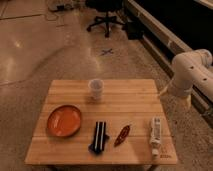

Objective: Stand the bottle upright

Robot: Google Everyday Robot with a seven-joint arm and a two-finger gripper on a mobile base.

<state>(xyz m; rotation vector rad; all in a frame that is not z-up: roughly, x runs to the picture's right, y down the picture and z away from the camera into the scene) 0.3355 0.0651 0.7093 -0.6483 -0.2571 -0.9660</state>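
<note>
The bottle (156,135) lies on its side near the right front corner of the wooden table (125,95), lengthwise from back to front. It is slim and whitish with dark markings. My white arm (192,67) reaches in from the right edge of the view. My gripper (171,92) is at the arm's low end, just off the table's back right corner. It hangs well behind the bottle and apart from it, and nothing shows in its hold.
An orange plate (64,120) sits at the front left. A translucent cup (96,89) stands at the back middle. A dark striped item (99,136) and a small red-brown pointed object (122,135) lie left of the bottle. An office chair (105,15) stands on the floor behind.
</note>
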